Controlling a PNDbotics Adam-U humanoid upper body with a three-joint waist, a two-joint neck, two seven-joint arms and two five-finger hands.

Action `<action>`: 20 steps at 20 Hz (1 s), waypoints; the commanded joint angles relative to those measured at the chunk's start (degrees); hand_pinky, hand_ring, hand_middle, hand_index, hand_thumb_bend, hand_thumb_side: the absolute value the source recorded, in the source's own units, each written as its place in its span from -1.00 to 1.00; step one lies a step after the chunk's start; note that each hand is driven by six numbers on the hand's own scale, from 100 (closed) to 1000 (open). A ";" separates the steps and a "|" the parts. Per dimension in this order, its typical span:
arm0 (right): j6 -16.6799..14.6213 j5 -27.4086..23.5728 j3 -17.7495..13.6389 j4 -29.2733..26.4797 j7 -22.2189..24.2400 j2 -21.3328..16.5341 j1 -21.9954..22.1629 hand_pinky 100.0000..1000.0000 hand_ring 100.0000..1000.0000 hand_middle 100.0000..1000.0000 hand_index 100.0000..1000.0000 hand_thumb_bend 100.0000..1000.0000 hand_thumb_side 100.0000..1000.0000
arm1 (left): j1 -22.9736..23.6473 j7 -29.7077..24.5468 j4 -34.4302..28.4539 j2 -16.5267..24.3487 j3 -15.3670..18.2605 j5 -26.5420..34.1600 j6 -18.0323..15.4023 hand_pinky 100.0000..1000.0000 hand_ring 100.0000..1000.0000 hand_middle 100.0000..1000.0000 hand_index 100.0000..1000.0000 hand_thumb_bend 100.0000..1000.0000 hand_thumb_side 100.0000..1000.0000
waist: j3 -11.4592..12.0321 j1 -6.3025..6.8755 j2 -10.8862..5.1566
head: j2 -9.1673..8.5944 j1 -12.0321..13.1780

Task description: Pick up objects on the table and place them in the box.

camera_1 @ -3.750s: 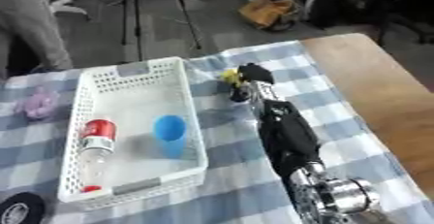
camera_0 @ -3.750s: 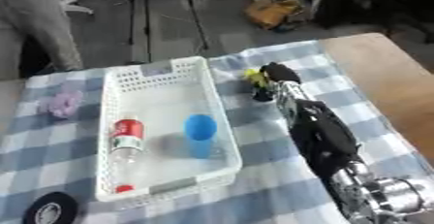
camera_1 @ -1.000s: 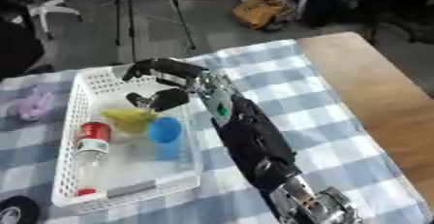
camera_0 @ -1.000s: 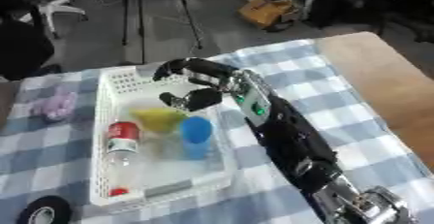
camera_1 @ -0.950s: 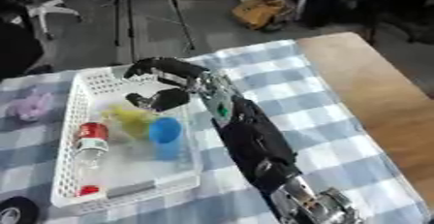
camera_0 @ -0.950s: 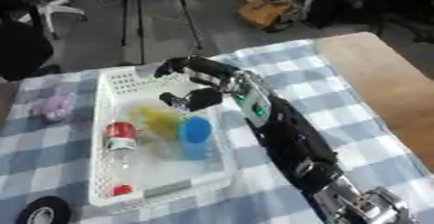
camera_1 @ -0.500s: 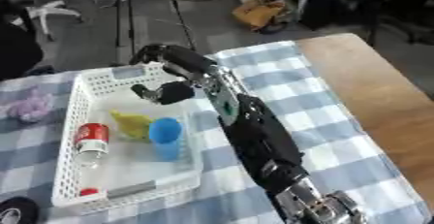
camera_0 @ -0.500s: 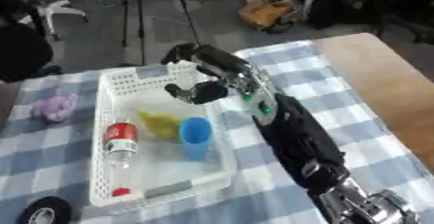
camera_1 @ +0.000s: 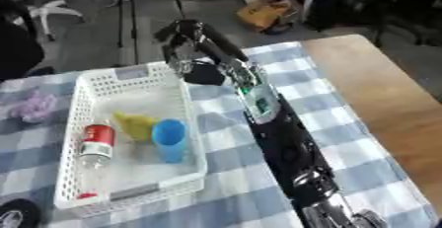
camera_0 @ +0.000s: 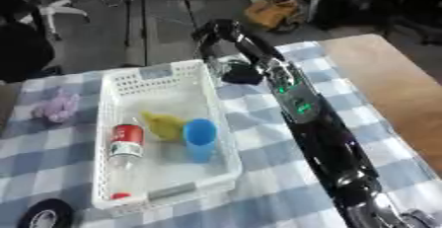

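The red label on the bottle [camera_0: 126, 145] cannot be read. It lies in the white basket [camera_0: 161, 80] beside a yellow object [camera_0: 165, 126] and blue cup [camera_0: 200, 136]. The right hand [camera_0: 226, 49], fingers curled on nothing, hangs above the basket's far corner. Blue-checked cloth [camera_0: 268, 123] covers the wooden counter [camera_0: 393, 89]; a purple object [camera_0: 57, 106] lies near its left edge.

White box [camera_0: 110, 98]; blue cup [camera_0: 200, 135]; yellow object [camera_0: 164, 125]; red-labelled bottle [camera_0: 126, 145]; blue-white checked tablecloth [camera_0: 268, 123].

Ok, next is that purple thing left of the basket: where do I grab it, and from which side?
Judging by its pose, take the purple thing across its lumpy middle, from straight above. It lies low on the checked cloth, apart from the white basket, with no handle showing. Its make is unclear. The right hand is raised over the basket's far corner.
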 commanded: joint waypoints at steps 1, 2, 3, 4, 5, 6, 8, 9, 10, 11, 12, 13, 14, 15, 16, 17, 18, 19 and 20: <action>2.57 -3.14 -1.41 -3.02 0.60 -1.68 -0.25 0.27 0.12 0.24 0.52 -1.00 -0.14 | -0.38 0.05 -0.75 1.05 0.56 -0.15 -0.02 -0.41 0.87 0.76 0.68 -0.04 0.84 | -0.08 -0.71 -2.00 | -0.15 0.28; 3.28 -3.65 -1.71 -3.20 0.60 -1.78 -0.13 0.27 0.12 0.24 0.52 -1.00 -0.14 | -0.38 0.05 -0.75 1.11 0.56 -0.17 -0.06 -0.41 0.87 0.76 0.68 -0.04 0.84 | -0.09 -0.68 -1.94 | -0.11 0.26; 3.83 -4.05 -1.92 -3.34 0.63 -1.83 -0.09 0.27 0.11 0.23 0.49 -1.00 -0.10 | -0.40 0.06 -0.75 1.12 0.58 -0.18 -0.09 -0.41 0.87 0.76 0.68 -0.04 0.84 | -0.10 -0.65 -1.88 | -0.16 0.28; 4.31 -4.36 -2.12 -3.46 0.66 -1.82 -0.03 0.27 0.11 0.23 0.49 -1.00 -0.10 | -0.40 0.10 -0.68 1.04 0.62 -0.15 -0.06 -0.41 0.87 0.76 0.68 -0.04 0.84 | -0.11 -0.62 -1.85 | -0.21 0.31; 4.70 -4.63 -2.27 -3.56 0.72 -1.77 0.09 0.26 0.10 0.22 0.49 -1.00 -0.08 | -0.37 0.11 -0.61 0.96 0.61 -0.13 -0.03 -0.41 0.87 0.76 0.68 -0.04 0.84 | -0.10 -0.60 -1.85 | -0.25 0.33; 5.03 -4.92 -2.39 -3.65 0.79 -1.73 0.23 0.26 0.10 0.22 0.49 -1.00 -0.08 | -0.32 0.08 -0.55 0.89 0.56 -0.11 -0.03 -0.41 0.87 0.76 0.68 -0.04 0.84 | -0.07 -0.59 -1.86 | -0.28 0.33; 5.60 -5.36 -2.68 -3.73 0.81 -1.71 0.50 0.25 0.10 0.21 0.49 -1.00 -0.03 | -0.23 0.02 -0.50 0.95 0.53 -0.15 -0.05 -0.42 0.87 0.76 0.68 -0.05 0.85 | -0.15 -0.52 -1.84 | 0.02 0.37; 5.84 -5.54 -2.79 -3.75 0.78 -1.70 0.56 0.25 0.09 0.19 0.48 -1.00 0.01 | -0.24 0.02 -0.51 0.99 0.54 -0.16 -0.07 -0.41 0.86 0.75 0.66 -0.05 0.85 | -0.16 -0.51 -1.82 | 0.05 0.40; 6.14 -5.73 -2.91 -3.70 0.66 -1.72 0.58 0.24 0.09 0.19 0.48 -1.00 0.02 | -0.31 0.05 -0.63 1.00 0.59 -0.17 -0.11 -0.41 0.86 0.75 0.66 -0.05 0.85 | -0.13 -0.52 -1.75 | -0.11 0.42; 6.38 -5.89 -2.97 -3.66 0.57 -1.72 0.61 0.24 0.09 0.19 0.48 -1.00 0.04 | -0.34 0.08 -0.72 0.96 0.60 -0.17 -0.10 -0.41 0.86 0.75 0.66 -0.05 0.85 | -0.11 -0.52 -1.72 | -0.26 0.46; 6.54 -6.06 -2.99 -3.68 0.51 -1.71 0.69 0.24 0.09 0.19 0.48 -1.00 0.04 | -0.33 0.06 -0.78 0.90 0.56 -0.17 -0.06 -0.41 0.86 0.75 0.66 -0.05 0.85 | -0.08 -0.51 -1.70 | -0.42 0.50; 6.61 -6.23 -2.98 -3.73 0.48 -1.70 0.72 0.24 0.09 0.19 0.49 -1.00 0.11 | -0.33 0.03 -0.83 0.88 0.52 -0.17 -0.04 -0.41 0.86 0.74 0.66 -0.05 0.85 | -0.08 -0.50 -1.68 | -0.45 0.52; 6.52 -6.68 -2.94 -3.74 0.45 -1.68 0.71 0.24 0.09 0.19 0.49 -1.00 0.13 | -0.33 -0.02 -0.90 0.92 0.47 -0.19 -0.04 -0.41 0.86 0.74 0.66 -0.05 0.85 | -0.14 -0.50 -1.66 | -0.30 0.53; 6.43 -7.08 -2.92 -3.69 0.44 -1.71 0.74 0.23 0.09 0.19 0.49 -1.00 0.22 | -0.31 -0.03 -0.94 0.92 0.46 -0.20 -0.03 -0.41 0.86 0.74 0.66 -0.05 0.85 | -0.18 -0.50 -1.68 | -0.11 0.56; 6.37 -7.37 -2.92 -3.63 0.37 -1.76 0.82 0.23 0.09 0.19 0.49 -1.00 0.22 | -0.26 0.00 -0.98 0.89 0.47 -0.18 -0.02 -0.41 0.86 0.74 0.66 -0.05 0.85 | -0.21 -0.50 -1.71 | 0.09 0.60; 6.35 -7.55 -2.95 -3.59 0.26 -1.84 0.83 0.22 0.08 0.18 0.49 -1.00 0.28 | -0.26 0.05 -1.04 0.89 0.48 -0.18 -0.03 -0.41 0.86 0.74 0.66 -0.05 0.85 | -0.18 -0.50 -1.66 | -0.01 0.74; 6.45 -7.74 -3.10 -3.59 -0.04 -1.89 0.80 0.22 0.08 0.18 0.49 -1.00 0.31 | -0.31 0.14 -1.11 0.92 0.54 -0.18 -0.04 -0.41 0.86 0.74 0.66 -0.05 0.85 | -0.10 -0.49 -1.55 | -0.25 0.98; 6.58 -7.92 -3.17 -3.58 -0.30 -1.93 0.80 0.22 0.07 0.16 0.49 -1.00 0.35 | -0.32 0.22 -1.14 0.91 0.58 -0.17 -0.01 -0.42 0.86 0.74 0.66 -0.05 0.84 | -0.07 -0.49 -1.51 | -0.32 1.13; 6.73 -8.08 -3.16 -3.53 -0.51 -1.95 0.83 0.21 0.07 0.17 0.49 -1.00 0.36 | -0.30 0.27 -1.15 0.89 0.55 -0.14 0.00 -0.42 0.86 0.74 0.66 -0.05 0.84 | -0.01 -0.50 -1.49 | -0.41 1.31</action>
